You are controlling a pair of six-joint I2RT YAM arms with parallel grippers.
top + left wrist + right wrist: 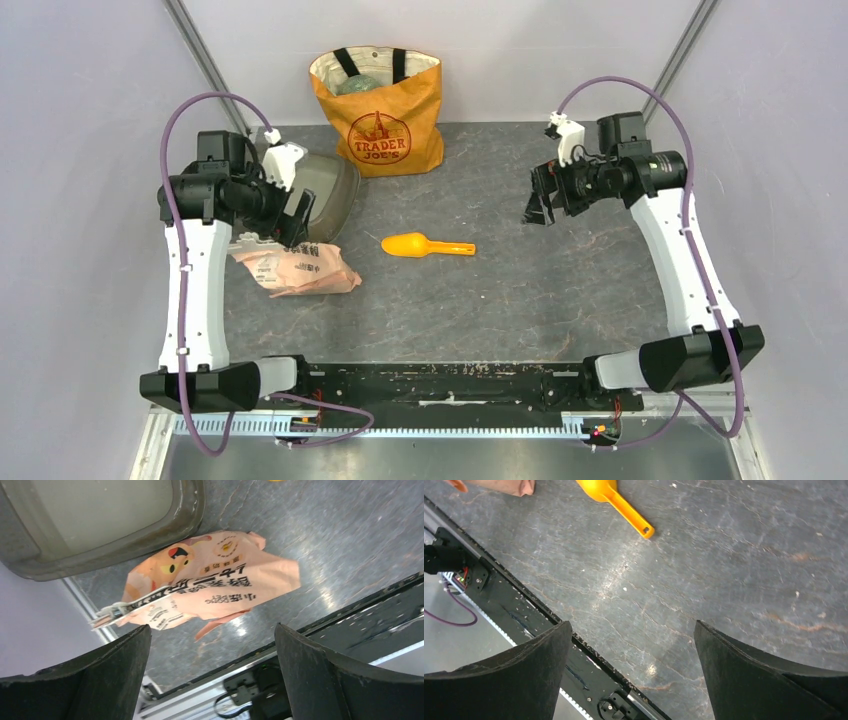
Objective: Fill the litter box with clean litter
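Observation:
The litter box [338, 187], a smoky grey-olive tray, sits at the back left, partly hidden behind my left arm. In the left wrist view its rim [194, 510] fills the top left. The clean litter is out of view. A crinkled pinkish bag [300, 270] lies just in front of the box, and shows as the pink printed bag [215, 580] beyond my fingers. My left gripper [296, 214] [212, 635] hangs open above the bag, holding nothing. My right gripper [540, 198] [631, 630] is open over bare table at the right.
An orange scoop [425, 245] [616, 497] lies in the middle of the table, handle to the right. An orange tote bag [378, 110] stands at the back centre. The black base rail [440, 385] runs along the near edge.

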